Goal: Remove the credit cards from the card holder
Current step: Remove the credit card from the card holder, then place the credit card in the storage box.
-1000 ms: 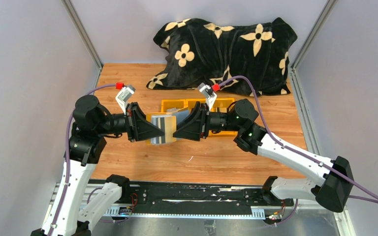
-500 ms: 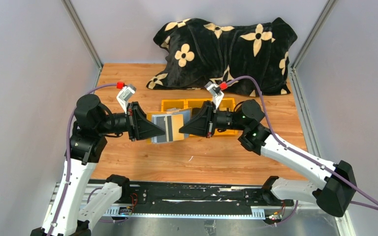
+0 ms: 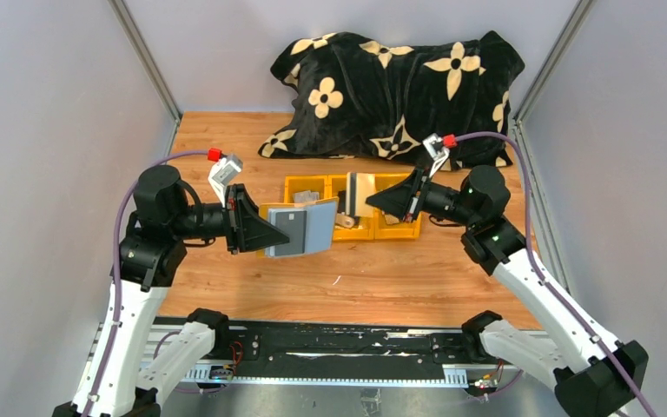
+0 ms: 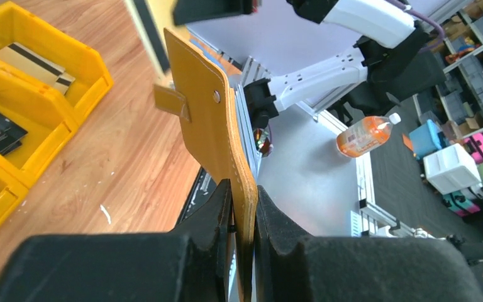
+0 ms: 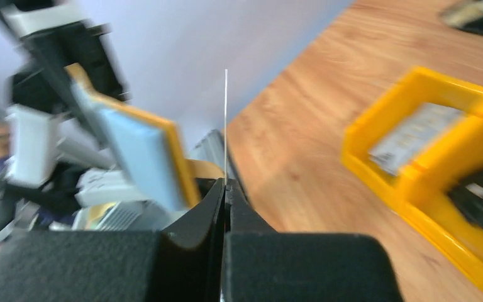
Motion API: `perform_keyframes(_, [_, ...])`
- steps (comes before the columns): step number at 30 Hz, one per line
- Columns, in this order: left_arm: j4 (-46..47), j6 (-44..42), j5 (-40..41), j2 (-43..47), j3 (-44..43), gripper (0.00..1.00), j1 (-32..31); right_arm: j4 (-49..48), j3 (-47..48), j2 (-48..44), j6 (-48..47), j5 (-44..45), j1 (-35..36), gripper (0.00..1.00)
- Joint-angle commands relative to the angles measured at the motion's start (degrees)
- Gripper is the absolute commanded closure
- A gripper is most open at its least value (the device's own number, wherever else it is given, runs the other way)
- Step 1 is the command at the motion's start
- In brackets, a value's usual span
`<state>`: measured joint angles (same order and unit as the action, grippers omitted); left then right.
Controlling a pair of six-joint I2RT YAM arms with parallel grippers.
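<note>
Right gripper [image 3: 373, 200] withdrew, clamped on thin flat card [image 3: 355, 195] | left gripper [image 3: 263, 233] pinching stitched mustard card holder [image 3: 308, 228]

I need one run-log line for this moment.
left gripper: shut on card holder, held up | right gripper: shut on credit card, near yellow bin

Top view's bright, soft shadows. Right wrist view's badly motion-blurred: mustard-yellow folding card holder [image 5: 141, 148] and yellow plastic bin [image 5: 409, 201] smeared.
</note>
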<state>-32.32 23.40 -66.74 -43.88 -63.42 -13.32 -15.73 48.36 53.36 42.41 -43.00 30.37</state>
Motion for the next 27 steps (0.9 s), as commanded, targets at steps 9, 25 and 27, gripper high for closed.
perform_keyframes(9, [-17.15,-20.97,5.80,-1.71,-1.71,1.00,-0.39,36.28,1.03,7.85,-17.65,26.73,-14.30,1.00])
perform_keyframes(25, [-17.26,-22.88,3.20,0.74,-0.27,1.00,-0.39,31.17,14.01,38.97,-20.88,27.38,-14.45,0.96])
perform_keyframes(27, [-17.21,-22.87,3.15,0.94,0.09,1.00,-0.38,32.63,15.10,39.15,-20.68,29.31,-14.42,0.83])
